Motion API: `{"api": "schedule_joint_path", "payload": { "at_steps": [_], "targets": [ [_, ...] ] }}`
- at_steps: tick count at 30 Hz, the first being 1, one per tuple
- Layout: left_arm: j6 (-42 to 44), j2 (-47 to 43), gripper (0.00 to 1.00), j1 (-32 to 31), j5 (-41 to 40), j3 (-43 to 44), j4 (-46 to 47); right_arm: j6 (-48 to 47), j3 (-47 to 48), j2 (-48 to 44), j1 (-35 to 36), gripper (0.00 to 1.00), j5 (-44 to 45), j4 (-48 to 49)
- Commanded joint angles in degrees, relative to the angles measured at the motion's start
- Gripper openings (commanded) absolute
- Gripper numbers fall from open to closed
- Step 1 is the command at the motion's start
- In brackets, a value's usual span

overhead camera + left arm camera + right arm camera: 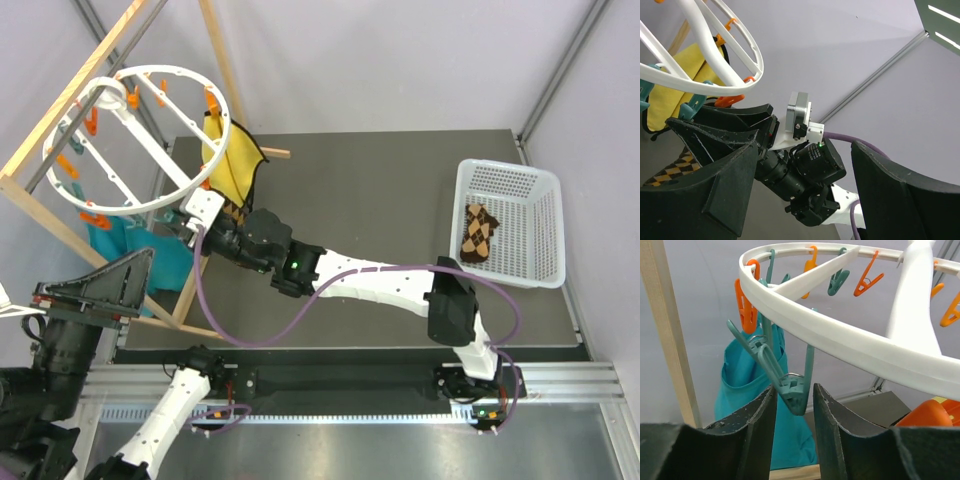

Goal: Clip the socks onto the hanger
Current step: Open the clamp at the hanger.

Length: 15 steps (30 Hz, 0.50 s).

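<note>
The white ring hanger hangs at the upper left with orange and teal clips on it. My right gripper reaches under its near rim. In the right wrist view the right gripper is open, its jaws standing narrowly round a teal clip below the hanger rim; the left finger touches the clip and the right is just off it. One argyle sock hangs beside that gripper, its top hidden, and the sock also appears low in the left wrist view. A second sock lies in the basket. My left gripper is wide open and holds nothing.
A wooden frame rack carries the hanger. A yellow cloth and a teal cloth hang from the ring. The white mesh basket sits at the table's right. The right arm's wrist is seen beyond the space between my left fingers.
</note>
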Motion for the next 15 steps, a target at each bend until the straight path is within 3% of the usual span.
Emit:
{"api": "schedule_joint_path", "payload": {
  "at_steps": [1, 6, 7, 10, 15],
  "targets": [
    [-0.3, 0.5, 0.8, -0.2, 0.8, -0.2, 1.8, 1.4, 3.8, 0.5, -0.5, 0.34, -0.2, 1.4],
    [-0.4, 0.5, 0.79, -0.2, 0.7, -0.2, 1.6, 3.6, 3.4, -0.2, -0.5, 0.23, 0.6, 1.3],
    [-0.4, 0.4, 0.79, -0.2, 0.8, -0.3, 1.6, 4.1, 3.2, -0.5, -0.5, 0.14, 0.7, 1.3],
    [-0.6, 0.6, 0.8, -0.2, 1.4, -0.6, 1.8, 6.3, 1.2, -2.7, -0.5, 0.05, 0.1, 1.5],
    [-1.5, 1.4, 0.8, -0.2, 3.1, -1.9, 1.9, 12.1, 0.0, -7.1, -0.7, 0.0, -2.2, -5.5]
  ]
}}
